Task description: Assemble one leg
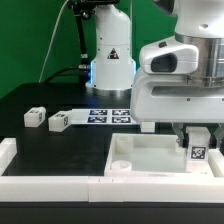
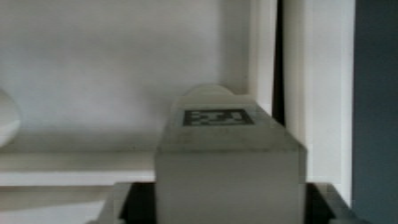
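Note:
My gripper (image 1: 197,148) is shut on a white cuboid leg (image 1: 198,147) with a black-and-white tag and holds it upright over the right corner of the large white tray-like piece (image 1: 150,160). In the wrist view the leg (image 2: 222,150) fills the middle, tag facing the camera, with the dark fingers pressed against both its sides and the tray's white surface (image 2: 107,90) behind it. Two more legs (image 1: 35,117) (image 1: 58,121) lie on the black table at the exterior view's left.
The marker board (image 1: 108,115) lies on the table behind the tray. A white rail (image 1: 50,186) runs along the front edge, with a white block (image 1: 6,150) at the left. The arm's base (image 1: 110,60) stands at the back.

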Action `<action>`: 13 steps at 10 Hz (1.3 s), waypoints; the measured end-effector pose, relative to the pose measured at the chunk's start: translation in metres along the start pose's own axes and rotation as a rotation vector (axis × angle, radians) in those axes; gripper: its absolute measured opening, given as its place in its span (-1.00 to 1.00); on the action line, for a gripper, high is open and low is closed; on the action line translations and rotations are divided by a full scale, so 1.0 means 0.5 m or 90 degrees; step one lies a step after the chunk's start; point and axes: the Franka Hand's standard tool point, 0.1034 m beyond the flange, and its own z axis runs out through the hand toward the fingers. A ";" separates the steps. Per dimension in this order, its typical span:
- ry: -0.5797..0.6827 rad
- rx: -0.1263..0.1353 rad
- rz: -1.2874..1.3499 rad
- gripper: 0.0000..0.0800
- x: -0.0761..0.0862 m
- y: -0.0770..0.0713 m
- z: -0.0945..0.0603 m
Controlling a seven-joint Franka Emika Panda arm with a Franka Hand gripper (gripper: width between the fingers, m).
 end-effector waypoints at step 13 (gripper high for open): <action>0.017 -0.050 0.596 0.58 -0.004 0.048 -0.006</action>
